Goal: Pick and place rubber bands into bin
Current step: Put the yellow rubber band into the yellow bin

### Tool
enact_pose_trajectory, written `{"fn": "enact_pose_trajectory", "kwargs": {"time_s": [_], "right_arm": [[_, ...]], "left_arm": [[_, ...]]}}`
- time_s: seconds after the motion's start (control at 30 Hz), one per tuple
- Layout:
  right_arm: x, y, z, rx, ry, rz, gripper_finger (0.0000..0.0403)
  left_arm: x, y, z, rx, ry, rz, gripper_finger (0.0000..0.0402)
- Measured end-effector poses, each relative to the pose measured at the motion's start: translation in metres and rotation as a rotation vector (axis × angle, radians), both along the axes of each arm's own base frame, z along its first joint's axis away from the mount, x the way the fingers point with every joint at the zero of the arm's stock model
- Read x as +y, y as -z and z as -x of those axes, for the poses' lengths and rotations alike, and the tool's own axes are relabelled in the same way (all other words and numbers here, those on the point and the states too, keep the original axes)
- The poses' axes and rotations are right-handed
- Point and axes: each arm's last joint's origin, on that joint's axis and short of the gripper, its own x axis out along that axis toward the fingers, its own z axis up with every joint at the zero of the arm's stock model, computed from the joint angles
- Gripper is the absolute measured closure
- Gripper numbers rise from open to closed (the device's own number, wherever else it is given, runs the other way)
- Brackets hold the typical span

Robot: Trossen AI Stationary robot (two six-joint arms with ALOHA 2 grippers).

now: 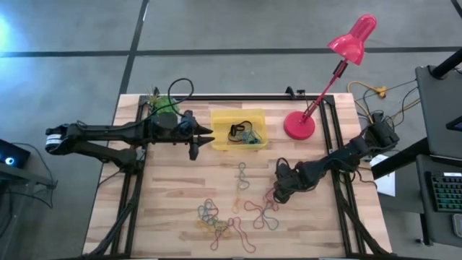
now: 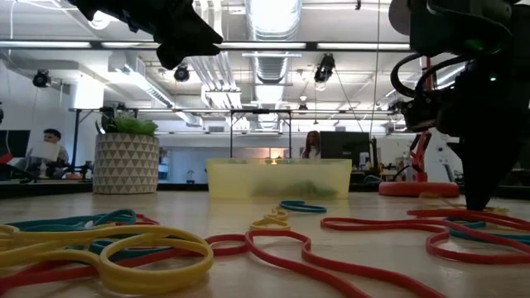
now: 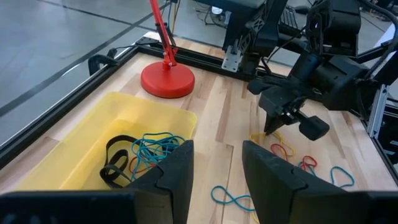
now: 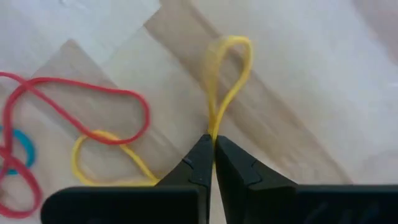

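The yellow bin [image 1: 221, 124] stands at the table's far middle with a few rubber bands [image 1: 245, 134] in it. More rubber bands [image 1: 216, 219] lie loose on the wood near the front. My right gripper [image 4: 214, 149] points down at the table, right of that scatter, and is shut on a yellow rubber band [image 4: 231, 68]. My left gripper [image 3: 217, 168] hovers open above the bin's left edge with nothing between its fingers; it also shows in the high view [image 1: 204, 137]. My right gripper pinches the yellow rubber band between its two fingertips, where two strands run together [image 4: 214, 127]. The fingers come from above, pointing down. A narrow loop [image 4: 239, 46] reaches out past the tips. The band's other part [image 4: 93, 158] lies slack on the wood beside them.
A red desk lamp's base [image 1: 299, 126] stands right of the bin. A white plant pot [image 2: 126, 163] stands at the far left corner. Black frame rails [image 1: 333, 152] run along the table's sides. Red bands [image 4: 74, 102] and a blue band [image 4: 25, 149] lie close to the pinched band.
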Motion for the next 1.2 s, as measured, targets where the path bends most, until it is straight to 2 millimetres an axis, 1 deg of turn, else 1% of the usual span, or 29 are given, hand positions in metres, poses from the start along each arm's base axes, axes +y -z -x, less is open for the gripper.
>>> {"fn": "enact_pose_trajectory", "kwargs": {"time_s": [0.07, 0.17, 0.33, 0.43, 0.57, 0.63, 0.9, 1.2], "right_arm": [[-0.002, -0.006, 0.003, -0.021, -0.001, 0.025, 0.0395], [-0.004, -0.021, 0.003, -0.108, -0.004, 0.041, 0.0395], [-0.007, -0.040, 0.008, -0.202, -0.035, 0.056, 0.0395], [-0.008, -0.049, 0.010, -0.242, -0.046, 0.068, 0.0395], [-0.009, -0.055, 0.010, -0.275, -0.082, 0.073, 0.0395], [-0.008, -0.057, 0.008, -0.308, -0.123, 0.083, 0.0395], [-0.001, -0.076, -0.009, -0.554, -0.320, 0.105, 0.0395], [0.001, -0.093, -0.015, -0.710, -0.400, 0.132, 0.0395]], "left_arm": [[0.000, 0.000, 0.000, 0.000, 0.000, 0.000, 0.0281], [0.000, 0.000, 0.000, 0.000, 0.000, 0.000, 0.0281], [0.000, 0.000, 0.000, 0.001, 0.001, 0.000, 0.0281], [0.000, 0.000, 0.000, 0.001, 0.001, 0.001, 0.0281], [0.000, 0.000, 0.000, 0.001, 0.001, 0.001, 0.0281], [0.000, 0.000, 0.000, 0.001, 0.002, 0.001, 0.0281], [0.000, 0.001, 0.000, 0.003, 0.001, 0.002, 0.0281], [0.000, 0.004, 0.000, 0.013, 0.001, 0.002, 0.0281]]}}
